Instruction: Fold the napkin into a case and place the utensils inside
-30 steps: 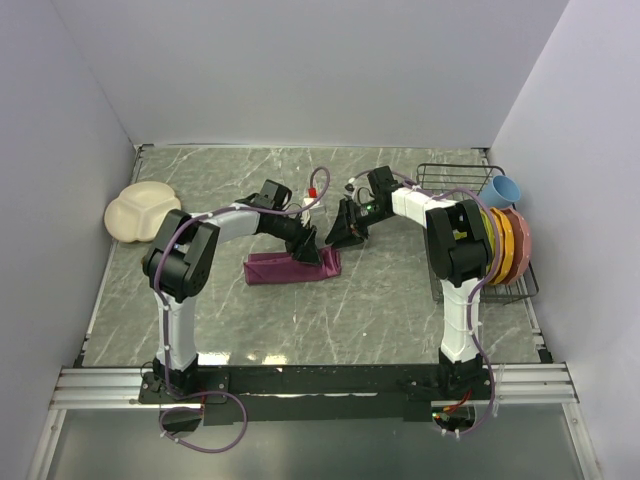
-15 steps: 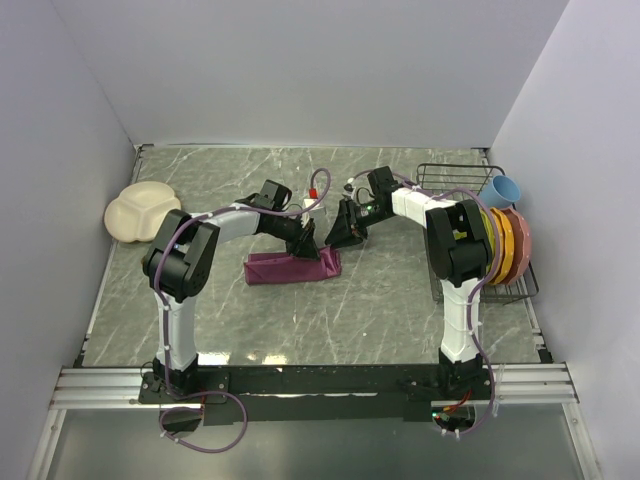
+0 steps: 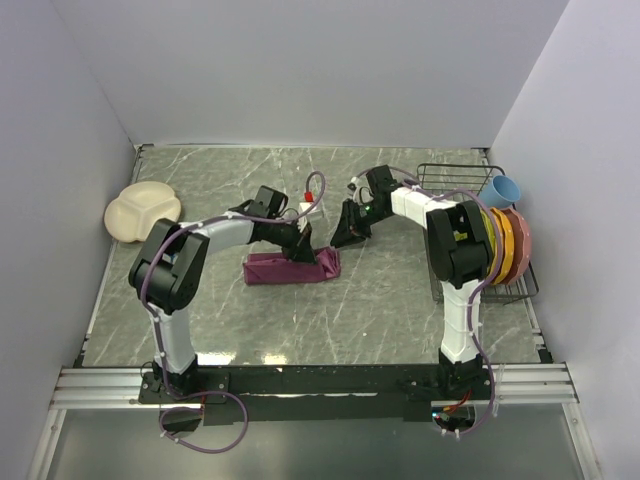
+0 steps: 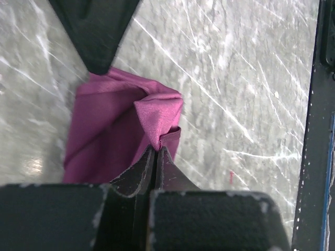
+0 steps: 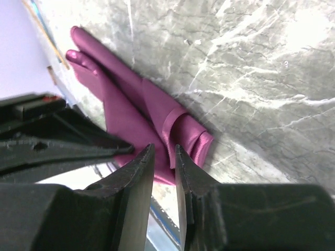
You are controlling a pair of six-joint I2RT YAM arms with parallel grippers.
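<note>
Your soft maroon-purple cloth napkin (image 3: 285, 270) lies on the grey marbled tabletop (image 3: 380, 300) between the two arms. It is bunched into a short, thick strip, not yet a neat case.

The left gripper (image 4: 156, 150) is clenched tight on a peaked fold of the cloth toward its right end. In the left wrist view the fabric tents up out of the pinched tips. The right gripper (image 5: 163, 152) hangs just beside that same end, with its jaws a narrow slit apart. Nothing is visibly caught between them: the cloth shows beyond the gap, not in it.

Expect the napkin to be light and limp, with no stiffness of its own. It will follow only where you pinch it, and the rest will sag and drag. The layers have a slight sheen and will probably slide over one another, so a pull on the top ply alone may undo the fold.

Take hold at an edge or corner, deep enough to trap every layer you mean to move. Put the second grip on the neighbouring corner of the same edge, so that the edge travels as one line. Nothing here is fragile, so a firm squeeze is safe. Because the bundle weighs so little, it may skate across the smooth table instead of folding.

I cannot make out the utensils with certainty in these views.
</note>
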